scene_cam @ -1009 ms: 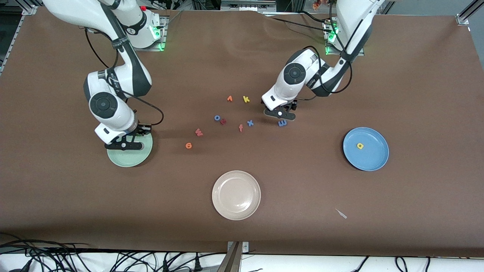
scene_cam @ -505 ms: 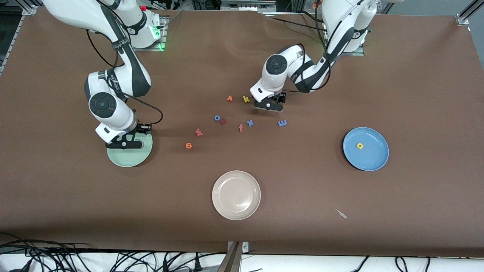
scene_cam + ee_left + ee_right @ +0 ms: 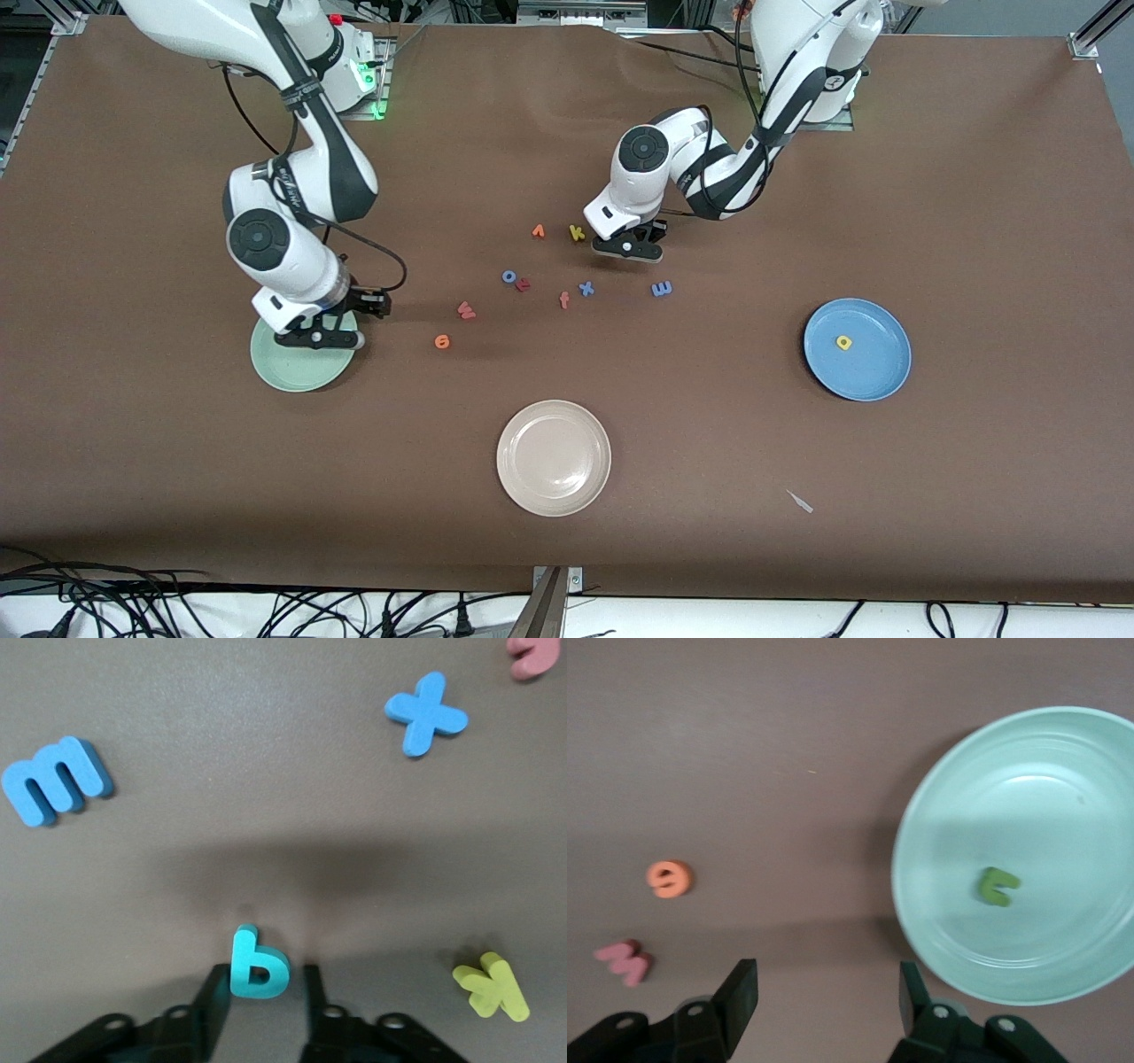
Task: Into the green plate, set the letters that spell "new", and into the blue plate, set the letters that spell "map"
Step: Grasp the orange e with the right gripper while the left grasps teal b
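While one n (image 3: 998, 886) rests plated, three plates

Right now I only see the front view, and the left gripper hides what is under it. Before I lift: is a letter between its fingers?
Observer: Yes. The left wrist view shows the left gripper closing on the teal p.
Operator: The right arm covers part of the green plate. Is anything in it?
Observer: The green n lies in the green plate.
Operator: Is the right gripper holding something?
Observer: No. The right gripper is open and empty, over the table beside the plate's rim.
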Motion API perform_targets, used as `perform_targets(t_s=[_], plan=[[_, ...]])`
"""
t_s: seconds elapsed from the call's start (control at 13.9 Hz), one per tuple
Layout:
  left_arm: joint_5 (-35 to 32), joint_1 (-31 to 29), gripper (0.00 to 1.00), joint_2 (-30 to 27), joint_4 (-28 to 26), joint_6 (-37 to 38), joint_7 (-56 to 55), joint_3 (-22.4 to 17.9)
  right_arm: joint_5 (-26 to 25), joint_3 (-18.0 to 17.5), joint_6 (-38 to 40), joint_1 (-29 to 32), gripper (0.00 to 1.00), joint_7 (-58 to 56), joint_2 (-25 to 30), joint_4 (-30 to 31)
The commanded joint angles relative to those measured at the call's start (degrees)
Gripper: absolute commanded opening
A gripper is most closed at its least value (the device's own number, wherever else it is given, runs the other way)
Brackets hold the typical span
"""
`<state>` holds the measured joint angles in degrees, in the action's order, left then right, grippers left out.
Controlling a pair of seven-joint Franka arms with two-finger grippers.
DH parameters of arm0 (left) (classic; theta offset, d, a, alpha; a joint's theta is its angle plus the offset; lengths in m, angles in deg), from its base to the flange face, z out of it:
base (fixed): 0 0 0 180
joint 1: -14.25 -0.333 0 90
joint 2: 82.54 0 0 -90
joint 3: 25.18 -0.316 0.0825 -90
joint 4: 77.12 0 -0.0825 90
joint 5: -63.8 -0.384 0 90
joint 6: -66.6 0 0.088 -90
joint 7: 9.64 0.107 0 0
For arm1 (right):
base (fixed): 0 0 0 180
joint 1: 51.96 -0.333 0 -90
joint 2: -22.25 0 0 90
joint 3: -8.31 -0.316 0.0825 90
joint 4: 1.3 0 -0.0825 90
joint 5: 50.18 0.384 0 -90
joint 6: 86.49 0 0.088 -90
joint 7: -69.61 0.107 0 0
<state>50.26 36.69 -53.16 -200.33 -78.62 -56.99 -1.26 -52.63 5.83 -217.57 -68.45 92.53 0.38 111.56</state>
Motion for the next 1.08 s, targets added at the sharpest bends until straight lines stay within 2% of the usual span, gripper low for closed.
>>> perform_targets(t_s=[0.0,0.14,0.43,0.65,0.79,1.01], plan=[[-2.1,0.4,0.0,0.9,0.0,0.1,-1.3,-0.7,1.0,-0.2,0.1,-2.8,0.75,5.1,-4.9,-6.4],[-2.1,-0.5,0.0,0.2,0.8,2.0,-0.2,-0.9,1.0,-0.2,-3.0,-3.9,0.75,7.3,-6.6,-7.3],[1.6,-5.3,0.0,-0.5,10.8,21.7,12.1,-0.5,1.0,-0.2,-7.9,-5.7,0.75,9.4,-9.5,-7.9],[2.9,-12.4,0.0,-0.5,15.6,31.5,26.2,-0.5,1.0,-0.2,-9.5,-6.7,0.75,10.2,-11.2,-8.5],[2.8,-17.1,0.0,-0.4,17.7,35.9,35.3,-0.6,0.9,-0.2,-10.7,-7.2,0.75,10.3,-12.0,-8.5],[1.9,-24.2,0.0,-0.1,18.5,36.8,48.9,-1.2,0.4,-0.2,-12.8,-7.8,0.75,10.2,-13.0,-7.9]])
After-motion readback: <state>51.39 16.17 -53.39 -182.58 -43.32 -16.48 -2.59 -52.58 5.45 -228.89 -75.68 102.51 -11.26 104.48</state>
